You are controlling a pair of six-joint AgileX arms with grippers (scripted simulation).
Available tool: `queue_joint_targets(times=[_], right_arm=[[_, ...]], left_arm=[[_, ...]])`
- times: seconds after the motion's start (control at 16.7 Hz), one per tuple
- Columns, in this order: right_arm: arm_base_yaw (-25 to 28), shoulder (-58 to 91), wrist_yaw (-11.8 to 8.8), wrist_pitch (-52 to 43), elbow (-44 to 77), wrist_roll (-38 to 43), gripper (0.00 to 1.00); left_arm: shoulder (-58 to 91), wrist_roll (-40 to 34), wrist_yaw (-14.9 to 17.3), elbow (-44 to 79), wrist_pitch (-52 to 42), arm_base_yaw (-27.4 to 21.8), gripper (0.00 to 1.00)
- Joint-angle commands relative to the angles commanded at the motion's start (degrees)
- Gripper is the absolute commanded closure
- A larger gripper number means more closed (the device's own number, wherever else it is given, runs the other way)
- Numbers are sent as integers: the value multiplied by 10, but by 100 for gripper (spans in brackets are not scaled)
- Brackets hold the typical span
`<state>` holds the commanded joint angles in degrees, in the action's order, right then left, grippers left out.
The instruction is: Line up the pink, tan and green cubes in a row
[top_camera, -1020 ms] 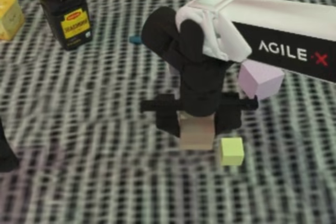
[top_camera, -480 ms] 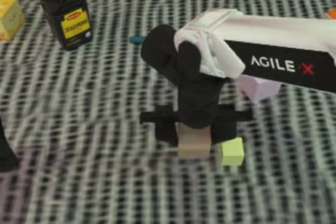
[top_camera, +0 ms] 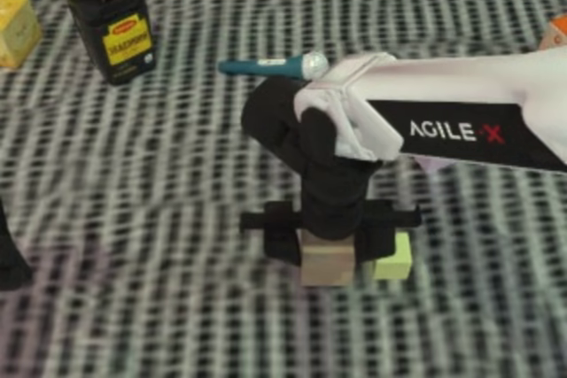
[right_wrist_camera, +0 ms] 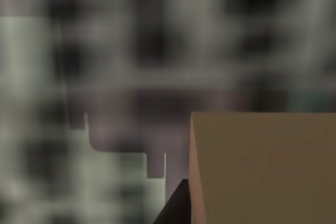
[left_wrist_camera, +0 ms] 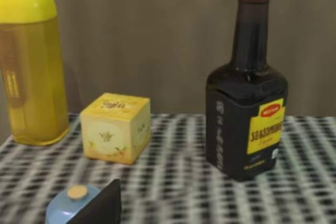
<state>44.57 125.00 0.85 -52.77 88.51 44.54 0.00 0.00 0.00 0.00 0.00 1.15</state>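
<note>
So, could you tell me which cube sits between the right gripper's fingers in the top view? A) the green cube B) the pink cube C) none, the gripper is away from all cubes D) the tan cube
D: the right gripper straddles the tan cube, with the green cube just beside it toward the table's right and the pink cube mostly hidden under the arm.

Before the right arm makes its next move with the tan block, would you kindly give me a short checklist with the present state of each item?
1. Right tool over the matte tan-beige cube: ok.
2. Grip closed on the tan cube: cannot tell.
3. Small pale yellow-green cube beside the tan cube: ok, very close or touching.
4. Large lilac-pink cube in the row: cannot tell, mostly hidden under the arm.
5. Teal pen away from the cubes: ok.
6. Left arm out of the way: ok, parked near the dark sauce bottle.
</note>
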Motion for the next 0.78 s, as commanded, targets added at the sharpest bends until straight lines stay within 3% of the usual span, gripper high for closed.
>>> queue_joint_targets(times=[0.78], right_arm=[[0,0,0,0,0,0,2]], left_arm=[[0,0,0,0,0,0,0]])
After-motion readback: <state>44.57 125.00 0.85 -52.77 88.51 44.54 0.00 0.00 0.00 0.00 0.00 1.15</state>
